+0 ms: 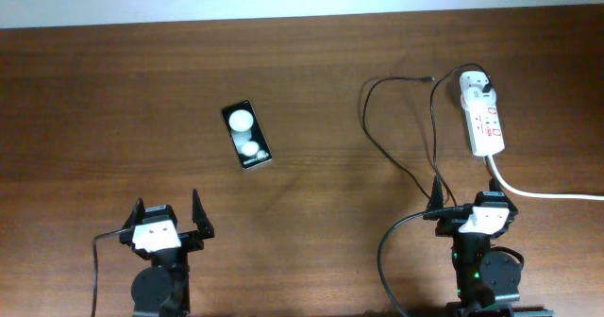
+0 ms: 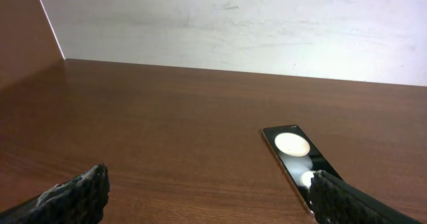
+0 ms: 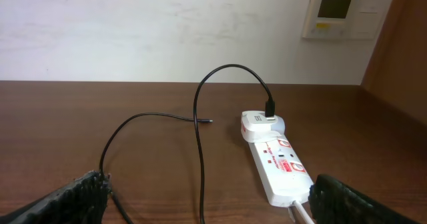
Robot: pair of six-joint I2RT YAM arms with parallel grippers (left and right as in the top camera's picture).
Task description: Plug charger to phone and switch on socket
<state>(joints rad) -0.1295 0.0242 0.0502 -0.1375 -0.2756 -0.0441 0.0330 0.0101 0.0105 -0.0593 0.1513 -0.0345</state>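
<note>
The black phone (image 1: 246, 136) lies face up mid-table, two white spots on its glass; it also shows in the left wrist view (image 2: 293, 157), ahead and right of my open, empty left gripper (image 1: 167, 218). The white socket strip (image 1: 483, 119) lies at the far right, seen too in the right wrist view (image 3: 280, 167). The charger's white adapter (image 3: 260, 124) sits plugged in its far end. The thin black cable (image 1: 377, 138) loops left and its connector tip (image 3: 209, 121) lies loose on the table. My right gripper (image 1: 477, 204) is open, empty, just short of the strip.
The strip's thick white cord (image 1: 547, 194) runs off to the right edge past my right gripper. A white wall (image 2: 233, 24) bounds the table's far side, with a wall panel (image 3: 337, 14) at the right. Cable loops (image 3: 153, 137) lie before my right gripper.
</note>
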